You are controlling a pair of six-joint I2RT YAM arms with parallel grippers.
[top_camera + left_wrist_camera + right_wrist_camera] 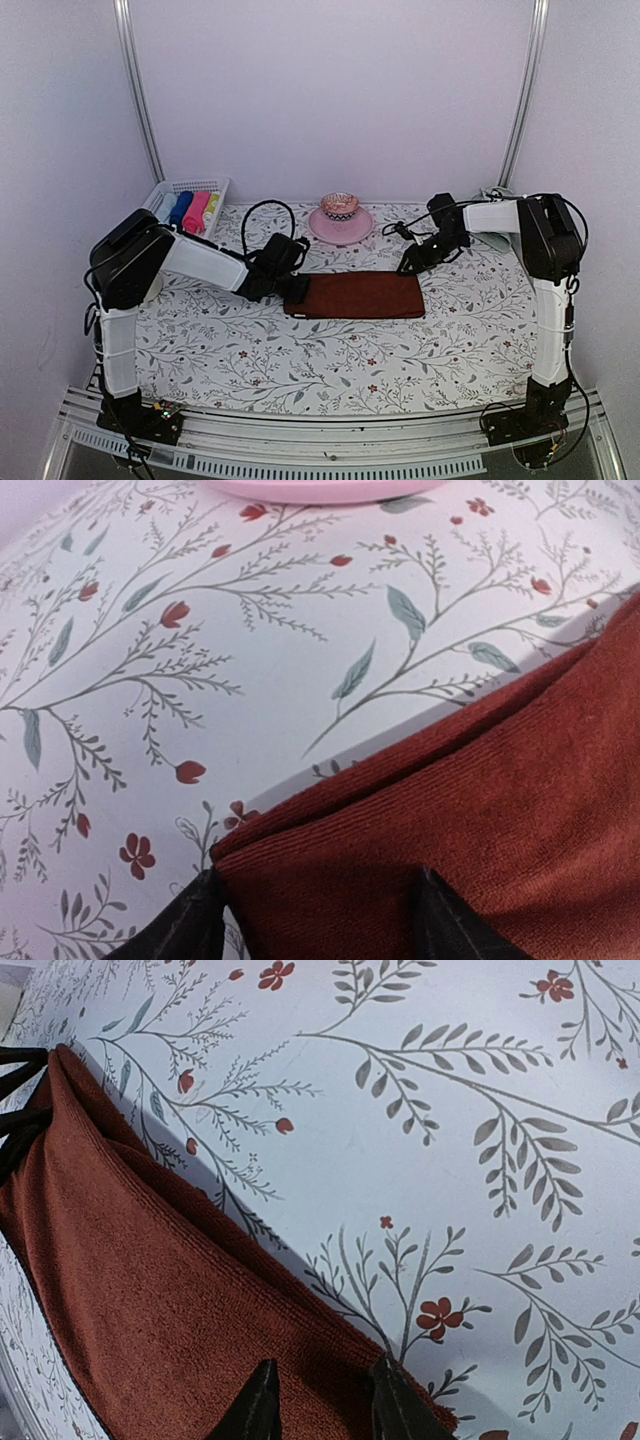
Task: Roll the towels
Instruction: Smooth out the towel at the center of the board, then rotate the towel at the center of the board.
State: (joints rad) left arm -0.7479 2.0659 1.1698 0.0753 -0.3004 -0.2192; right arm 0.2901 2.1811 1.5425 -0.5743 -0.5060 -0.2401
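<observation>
I see the folded dark red-brown cloth towel (355, 296) lying flat. Left gripper (315, 910) spread astride its left end; right gripper (325, 1390) at its far-right corner, can't tell if pinching.

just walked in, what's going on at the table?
Two arms are working on a dark red towel that lies folded flat mid-table, not yet rolled. The left gripper is at its left end, fingers apart on either side of the edge. The right gripper is low over the far right corner; I can't tell whether it grips. A basket at the back left holds rolled cloths.
</observation>
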